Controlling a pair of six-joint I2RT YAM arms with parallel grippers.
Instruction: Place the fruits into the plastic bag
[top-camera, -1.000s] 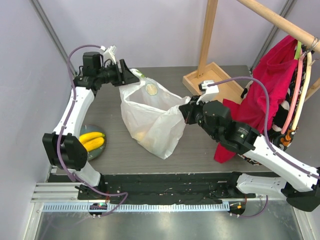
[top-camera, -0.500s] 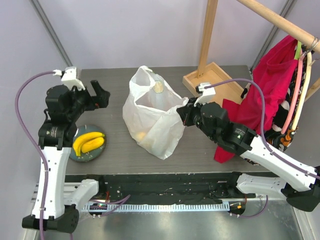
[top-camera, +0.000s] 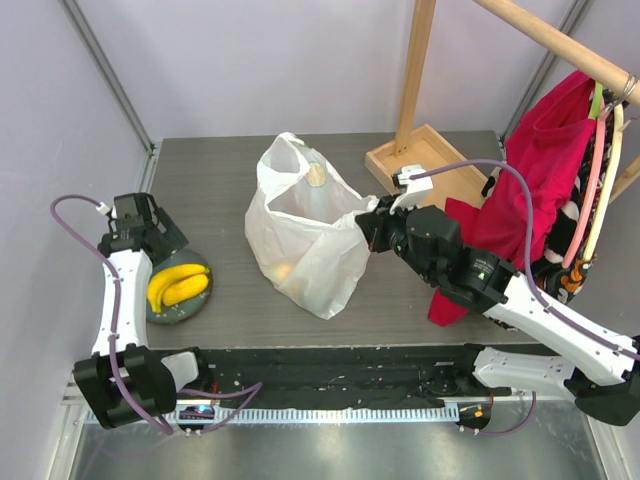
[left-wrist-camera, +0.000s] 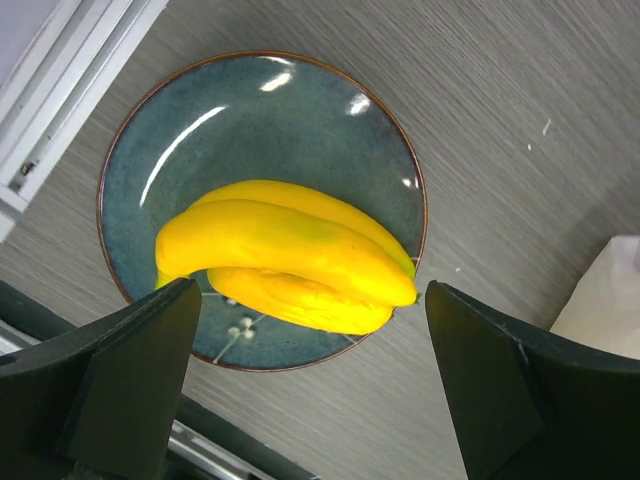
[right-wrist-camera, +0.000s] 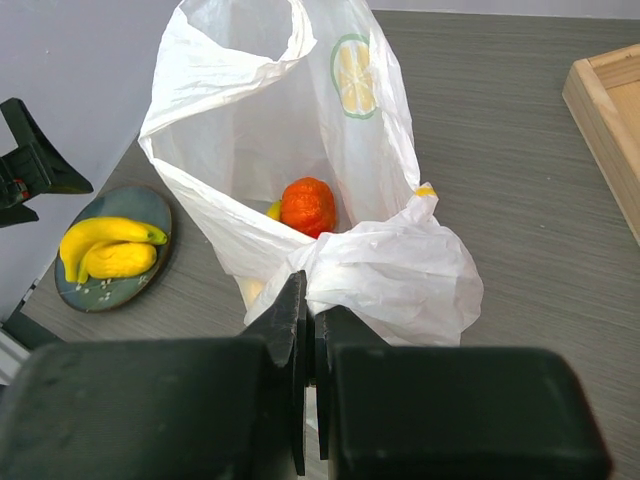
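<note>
Grey table (top-camera: 200, 180) from above, both arms bolted at its near edge. Right arm (top-camera: 530, 305): stretched high from the near right corner, diagonally inward toward the table's middle, right gripper (top-camera: 362, 228) pressed together on a gathered fold of the plastic bag (top-camera: 300, 250) at its right rim. Left arm (top-camera: 110, 300): folded along the table's left edge, elbow low by the base, wrist bent downward, left gripper (left-wrist-camera: 312, 295) spread wide, holding nothing, poised above the plate (left-wrist-camera: 250, 110). Bag standing upright mid-table, mouth open upward, one loop handle (top-camera: 288, 150) raised on the far side, a lemon-slice print (right-wrist-camera: 357, 77) on the far wall. Plate round, blue-grey, near the table's left edge, well apart from the bag. On the plate, yellow banana bunch (left-wrist-camera: 290, 255) lying flat, long axis across the table from left to right, greenish tip toward the bag. Inside the bag, at the bottom, orange fruit (right-wrist-camera: 307, 205), a sliver of something yellow just beside it.
</note>
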